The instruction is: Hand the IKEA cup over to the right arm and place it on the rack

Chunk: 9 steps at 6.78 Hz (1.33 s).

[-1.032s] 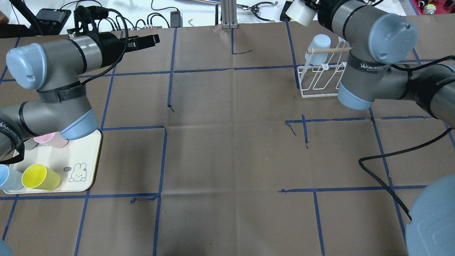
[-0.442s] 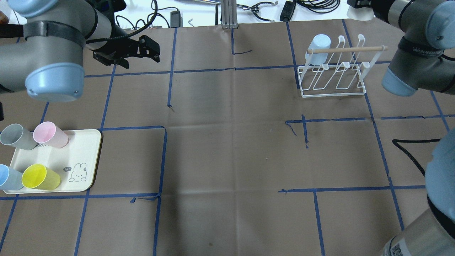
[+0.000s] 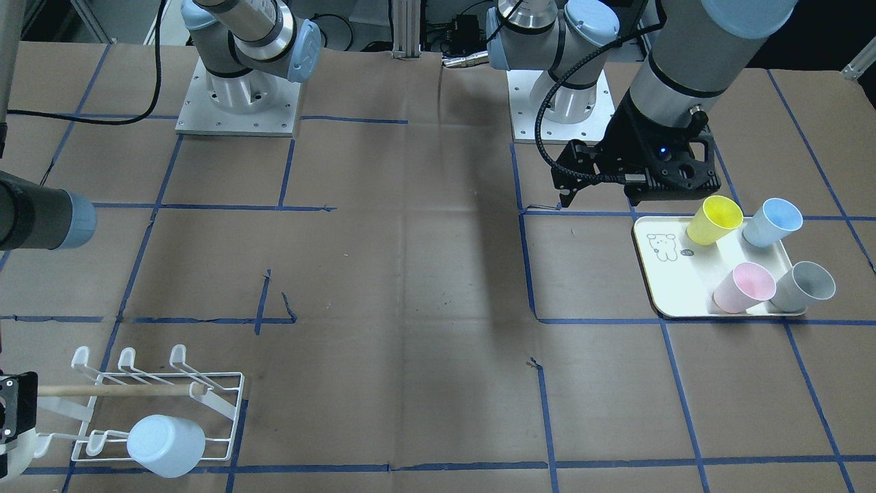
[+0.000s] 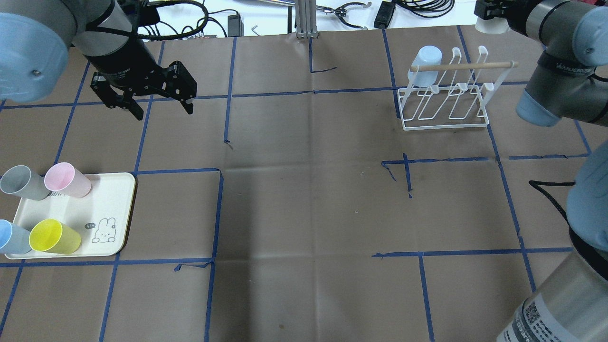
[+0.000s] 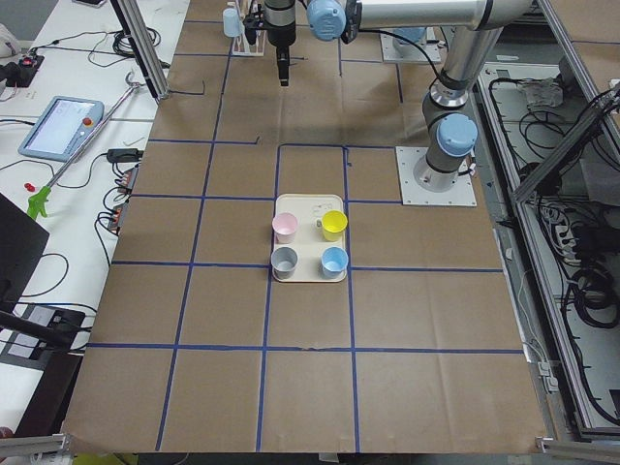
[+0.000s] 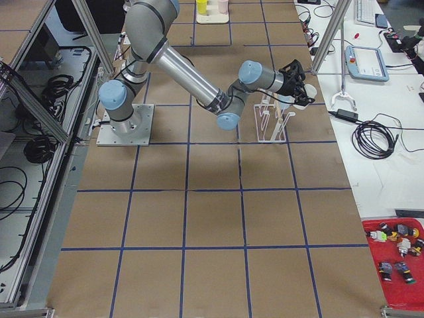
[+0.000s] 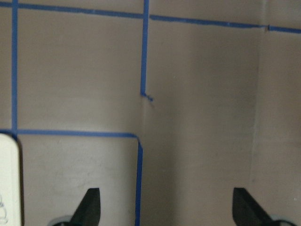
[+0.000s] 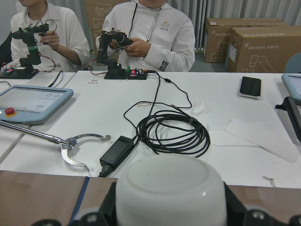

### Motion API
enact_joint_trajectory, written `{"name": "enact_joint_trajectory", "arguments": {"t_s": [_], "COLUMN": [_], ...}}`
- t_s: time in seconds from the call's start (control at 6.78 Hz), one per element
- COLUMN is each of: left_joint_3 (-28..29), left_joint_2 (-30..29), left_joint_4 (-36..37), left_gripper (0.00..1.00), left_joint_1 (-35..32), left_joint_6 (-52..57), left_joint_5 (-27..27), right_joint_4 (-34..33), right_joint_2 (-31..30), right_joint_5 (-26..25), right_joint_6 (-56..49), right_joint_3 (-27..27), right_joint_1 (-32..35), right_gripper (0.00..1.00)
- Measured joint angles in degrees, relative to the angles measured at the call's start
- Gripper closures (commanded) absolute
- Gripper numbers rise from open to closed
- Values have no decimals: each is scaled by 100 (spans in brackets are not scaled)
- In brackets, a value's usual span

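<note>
My right gripper (image 4: 485, 19) is shut on a white cup (image 4: 488, 24), held above the table's far edge, right of the rack. The cup's base fills the bottom of the right wrist view (image 8: 169, 188). The white wire rack (image 4: 446, 107) with its wooden dowel (image 4: 463, 66) stands at the far right and carries a light blue cup (image 4: 424, 61) upturned on its left end peg. In the front view the rack (image 3: 229, 411) and the blue cup (image 3: 166, 445) are at the bottom left. My left gripper (image 4: 161, 107) is open and empty, pointing down, above the table at the far left.
A cream tray (image 4: 107, 199) at the near left holds a grey cup (image 4: 21, 183), a pink cup (image 4: 66, 179), a yellow cup (image 4: 53, 236) and a light blue cup (image 4: 12, 237). Beyond the table's far edge are cables on a white desk, and two seated people.
My left arm has swung round and its gripper now points down, nearer and further left. My right arm has moved right with the white cup, uncovering the rack.
</note>
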Motion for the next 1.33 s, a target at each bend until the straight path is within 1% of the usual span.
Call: {"name": "enact_joint_trajectory", "arguments": {"t_s": [0.44, 0.88, 1.18, 1.33], "left_joint_3": [-64, -117, -125, -130], "left_joint_2": [41, 24, 31, 29], "left_joint_4": [-132, 107, 225, 289], "left_gripper": [0, 0, 0, 0], "left_joint_1": [-47, -68, -119, -153], "left_joint_6": [-254, -320, -302, -289], "left_joint_5": [79, 59, 66, 79], "right_joint_4": [-64, -77, -73, -74], "right_joint_2": [265, 279, 275, 272], "right_joint_5": [7, 10, 10, 10], "right_joint_6": [-61, -65, -65, -65], "right_joint_3": [32, 188, 228, 233], "right_joint_1": [-33, -33, -42, -44], "right_gripper": [85, 84, 72, 72]}}
